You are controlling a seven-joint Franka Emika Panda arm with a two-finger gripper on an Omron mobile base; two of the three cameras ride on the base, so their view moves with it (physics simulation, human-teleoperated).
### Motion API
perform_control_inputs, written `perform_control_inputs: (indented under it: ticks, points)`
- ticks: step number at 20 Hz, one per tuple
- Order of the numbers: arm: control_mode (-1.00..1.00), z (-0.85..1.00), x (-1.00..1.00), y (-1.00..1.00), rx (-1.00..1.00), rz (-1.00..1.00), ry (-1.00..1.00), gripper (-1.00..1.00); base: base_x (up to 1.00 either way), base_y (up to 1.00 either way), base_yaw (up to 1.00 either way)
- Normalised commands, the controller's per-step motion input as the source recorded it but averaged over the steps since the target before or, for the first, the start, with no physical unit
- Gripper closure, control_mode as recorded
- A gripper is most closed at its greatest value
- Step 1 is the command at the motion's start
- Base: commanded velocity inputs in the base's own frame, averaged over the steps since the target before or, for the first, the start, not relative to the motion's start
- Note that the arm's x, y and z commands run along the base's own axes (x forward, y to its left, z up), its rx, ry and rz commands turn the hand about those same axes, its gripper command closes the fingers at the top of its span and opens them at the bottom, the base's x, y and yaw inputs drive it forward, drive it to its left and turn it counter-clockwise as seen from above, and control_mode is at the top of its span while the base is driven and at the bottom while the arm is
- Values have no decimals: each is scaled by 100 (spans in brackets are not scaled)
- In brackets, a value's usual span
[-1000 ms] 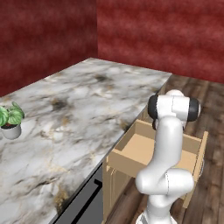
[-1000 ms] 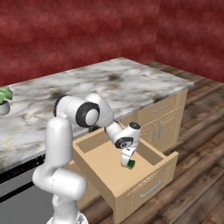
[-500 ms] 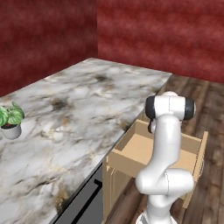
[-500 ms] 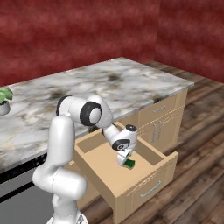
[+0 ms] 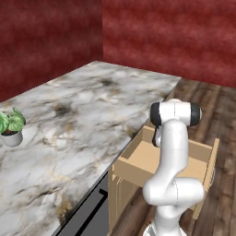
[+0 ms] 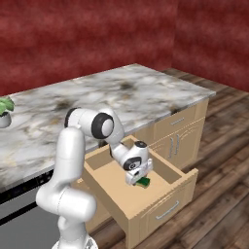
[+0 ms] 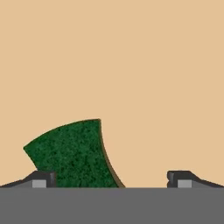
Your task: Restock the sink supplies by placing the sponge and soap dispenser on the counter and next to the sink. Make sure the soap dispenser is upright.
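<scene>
Hand view looks straight down at the tan floor of the open drawer (image 6: 146, 204), where the sponge (image 7: 74, 153) lies at about 7 o'clock, its edge against the left fingertip (image 7: 41, 178). The gripper (image 7: 112, 179) has its jaws spread wide, pinching nothing. Right base view shows the gripper (image 6: 137, 179) lowered inside the drawer, below the marble surface (image 6: 121, 92).

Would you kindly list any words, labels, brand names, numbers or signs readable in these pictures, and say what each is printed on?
There is no readable text.
The sponge in the open drawer is plain green, with no label.
The counter bears only marble veining.
The plant pot is plain white.
The open gripper and the cabinet fronts carry no markings.
</scene>
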Motion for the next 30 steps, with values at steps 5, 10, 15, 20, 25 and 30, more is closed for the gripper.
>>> perform_control_inputs:
  ticks: [5,10,15,20,25,30]
  points:
    - [-100,0,23,0,-1,-15,7,-100,0,0,0]
    - [-100,-4,27,0,0,-5,3,-100,0,0,0]
    - [-100,-20,18,-1,0,0,0,-100,0,0,0]
    - [-100,-21,1,-1,0,0,0,-100,0,0,0]
    - [-100,0,-15,-6,0,0,-2,-100,0,0,0]
    - [-100,2,-2,-7,0,0,0,-100,0,0,0]
